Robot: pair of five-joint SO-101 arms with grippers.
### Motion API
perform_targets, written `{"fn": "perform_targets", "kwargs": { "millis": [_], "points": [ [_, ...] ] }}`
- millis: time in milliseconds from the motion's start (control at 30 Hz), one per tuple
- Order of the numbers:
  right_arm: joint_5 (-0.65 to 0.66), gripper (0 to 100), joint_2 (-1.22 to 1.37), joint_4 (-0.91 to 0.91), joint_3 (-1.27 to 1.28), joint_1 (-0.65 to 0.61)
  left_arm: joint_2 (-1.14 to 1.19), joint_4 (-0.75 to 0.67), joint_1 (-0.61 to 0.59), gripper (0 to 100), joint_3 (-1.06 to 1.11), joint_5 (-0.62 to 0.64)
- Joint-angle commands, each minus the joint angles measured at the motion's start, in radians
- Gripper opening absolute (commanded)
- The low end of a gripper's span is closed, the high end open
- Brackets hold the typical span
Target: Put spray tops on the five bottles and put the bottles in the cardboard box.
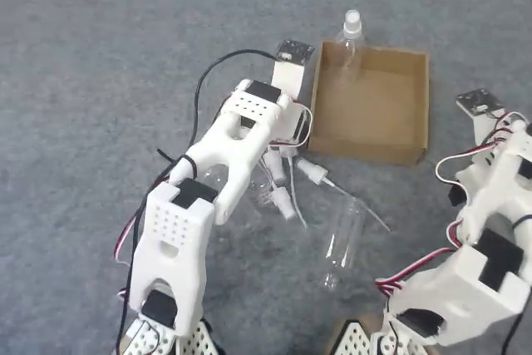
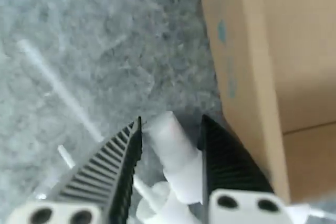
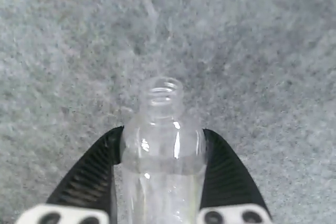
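Two grippers are each straddling a piece of the job. The left gripper [image 2: 171,121] is hanging low over the grey carpet [image 1: 83,81], just beside the outer wall of the cardboard box [image 2: 262,51]. Its jaws are standing partly open with a white spray top [image 2: 176,156] sitting between them. One jaw is lying close against the top, while a thin gap is showing on the other side. A thin dip tube [image 2: 52,82] is lying on the carpet nearby.

The right gripper [image 3: 163,134] is clasping an uncapped clear bottle [image 3: 164,103] by its shoulders. Both jaws are pressing against its sides, and the open neck is pointing away from the wrist.

From above, a second clear bottle [image 1: 341,243] is lying on its side on the carpet, near the box's front wall. A loose spray top [image 1: 312,170] is lying between that bottle and the box. A capped bottle [image 1: 349,39] is standing upright at the box's far edge; whether it is inside or just behind, I cannot tell.
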Motion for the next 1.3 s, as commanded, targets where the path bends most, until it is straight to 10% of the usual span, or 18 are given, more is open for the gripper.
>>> {"fn": "perform_targets", "kwargs": {
  "millis": [0, 600, 1000, 1267],
  "points": [
    [0.015, 0.6, -0.076, -0.005, -0.006, 0.008, -0.028, 0.063, 0.011, 16, -0.042, 0.021],
    [0.018, 0.6, -0.087, -0.004, -0.009, 0.015, -0.190, 0.167, 0.068, 3, -0.131, 0.037],
    [-0.052, 0.6, -0.282, 0.035, -0.006, -0.025, -0.707, 0.325, -0.049, 3, -0.105, 0.008],
    [-0.190, 0.6, -0.495, 0.151, -0.006, -0.274, -1.169, 0.262, -0.049, 3, 0.266, -0.069]
  ]
}}
